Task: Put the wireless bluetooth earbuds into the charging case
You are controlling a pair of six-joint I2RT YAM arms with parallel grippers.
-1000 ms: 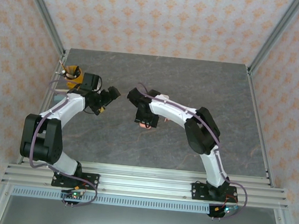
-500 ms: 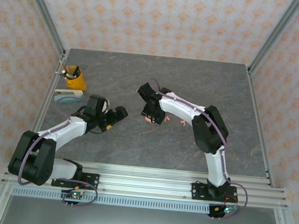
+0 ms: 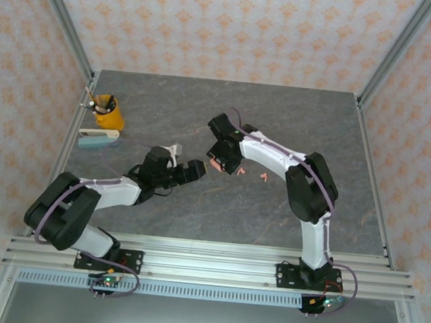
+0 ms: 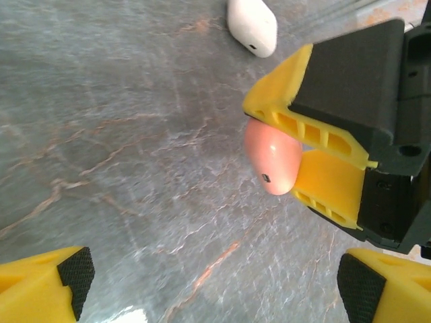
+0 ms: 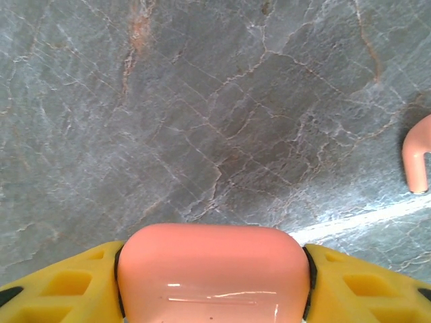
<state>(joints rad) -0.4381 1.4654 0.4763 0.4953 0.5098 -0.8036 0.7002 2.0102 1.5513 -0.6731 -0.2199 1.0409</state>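
Observation:
My right gripper (image 5: 215, 279) is shut on a coral-pink charging case (image 5: 214, 269), which spans the gap between its yellow fingers (image 5: 60, 286). In the left wrist view the same case (image 4: 273, 158) pokes out of those fingers, low over the grey stone table. My left gripper (image 4: 215, 296) is open with nothing between its fingers (image 4: 50, 286), close to the left of the right gripper (image 3: 219, 160). A white case (image 4: 252, 25) lies closed on the table beyond. One coral-pink earbud (image 5: 417, 161) lies to the right of the held case, and from above two earbuds (image 3: 262, 178) (image 3: 239, 171) lie there.
An orange cup (image 3: 106, 111) of pens and a pale flat object (image 3: 98, 139) sit at the table's (image 3: 295, 123) back left edge. Metal frame posts and patterned walls enclose the table, and a rail runs along its near edge.
The left arm has swung from the back left by the orange cup down toward the centre, ending beside the right gripper. The right gripper has carried the pink case slightly back and right.

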